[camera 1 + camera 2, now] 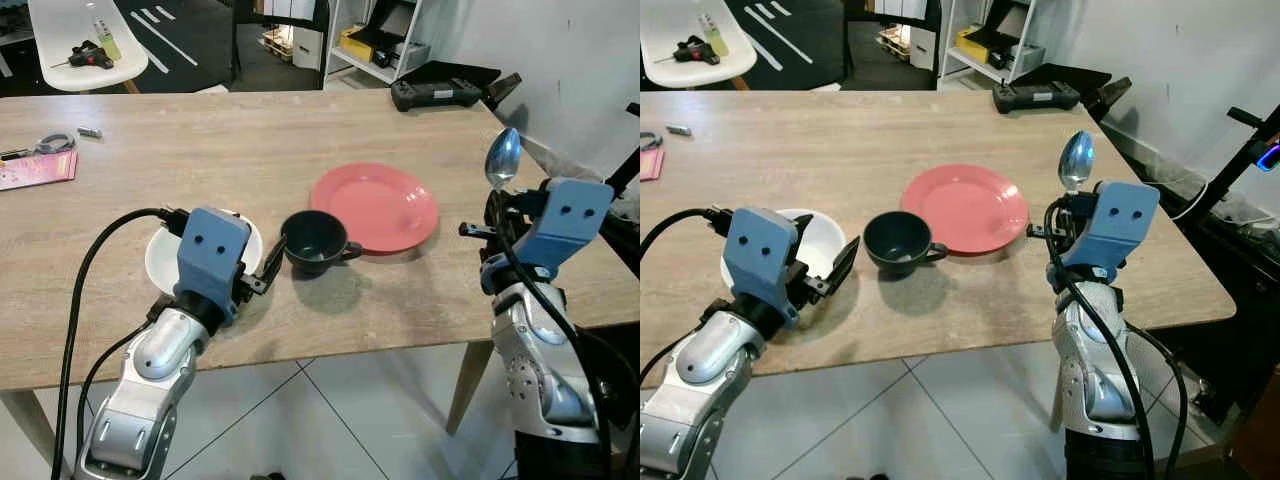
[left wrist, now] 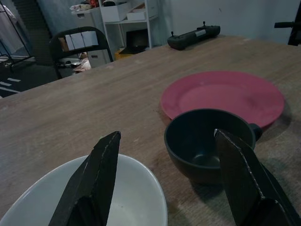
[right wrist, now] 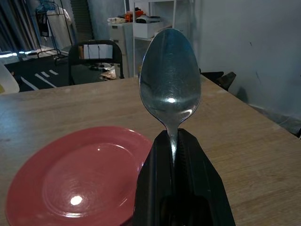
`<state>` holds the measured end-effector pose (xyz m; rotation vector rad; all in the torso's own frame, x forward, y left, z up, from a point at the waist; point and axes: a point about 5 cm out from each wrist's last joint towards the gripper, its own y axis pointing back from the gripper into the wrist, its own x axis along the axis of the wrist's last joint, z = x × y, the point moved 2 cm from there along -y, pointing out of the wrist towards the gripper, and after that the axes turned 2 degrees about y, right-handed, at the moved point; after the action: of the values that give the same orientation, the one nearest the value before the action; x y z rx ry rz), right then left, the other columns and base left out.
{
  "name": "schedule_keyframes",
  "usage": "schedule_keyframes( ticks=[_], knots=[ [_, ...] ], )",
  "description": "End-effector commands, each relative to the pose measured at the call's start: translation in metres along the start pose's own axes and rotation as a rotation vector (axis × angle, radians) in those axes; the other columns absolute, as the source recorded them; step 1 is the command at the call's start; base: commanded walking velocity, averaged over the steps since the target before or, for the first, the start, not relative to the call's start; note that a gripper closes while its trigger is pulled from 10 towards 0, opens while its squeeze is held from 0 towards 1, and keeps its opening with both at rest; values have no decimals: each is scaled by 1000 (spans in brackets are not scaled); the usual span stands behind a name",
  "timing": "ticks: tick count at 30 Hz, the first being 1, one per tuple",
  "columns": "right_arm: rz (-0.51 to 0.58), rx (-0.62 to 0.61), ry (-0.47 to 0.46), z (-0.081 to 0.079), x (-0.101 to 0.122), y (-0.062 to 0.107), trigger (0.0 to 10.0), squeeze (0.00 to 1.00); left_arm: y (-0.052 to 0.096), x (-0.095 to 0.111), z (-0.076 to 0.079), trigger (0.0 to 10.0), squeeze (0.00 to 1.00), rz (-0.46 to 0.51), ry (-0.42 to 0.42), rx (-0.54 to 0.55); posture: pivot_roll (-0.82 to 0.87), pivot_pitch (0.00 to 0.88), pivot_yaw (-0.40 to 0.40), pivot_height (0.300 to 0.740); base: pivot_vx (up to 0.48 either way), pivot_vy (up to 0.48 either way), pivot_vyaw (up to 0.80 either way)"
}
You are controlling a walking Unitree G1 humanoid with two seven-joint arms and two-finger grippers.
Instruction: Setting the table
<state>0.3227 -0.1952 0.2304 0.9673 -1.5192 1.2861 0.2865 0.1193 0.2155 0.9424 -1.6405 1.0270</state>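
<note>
On the wooden table lies a red plate, with a dark cup just to its left and a white bowl further left near the front edge. My left gripper is open and low over the table. One finger hangs over the bowl and the other finger is beside the cup. My right gripper is shut on the handle of a metal spoon, held upright to the right of the plate, above the table's right front corner.
A black controller lies at the far right corner of the table. A pink packet and small metal items sit at the far left. Behind the table stand a white chair holding tools and a shelf unit.
</note>
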Motion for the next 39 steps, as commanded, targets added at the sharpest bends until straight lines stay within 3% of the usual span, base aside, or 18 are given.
schedule_keyframes(
  ticks=[1, 39],
  knots=[
    [-20, -14, 16, 4, -4, 3, 10000, 0, 0, -5, 1, 10000, 0, -18, -3, -4, -17, 70, 33, 740, 0, 0, 0],
    [-15, -11, 21, 5, -3, 2, 10000, 0, -1, -8, 4, 10000, 0, -17, 1, -14, -25, 59, 31, 740, 0, 0, 0]
  ],
)
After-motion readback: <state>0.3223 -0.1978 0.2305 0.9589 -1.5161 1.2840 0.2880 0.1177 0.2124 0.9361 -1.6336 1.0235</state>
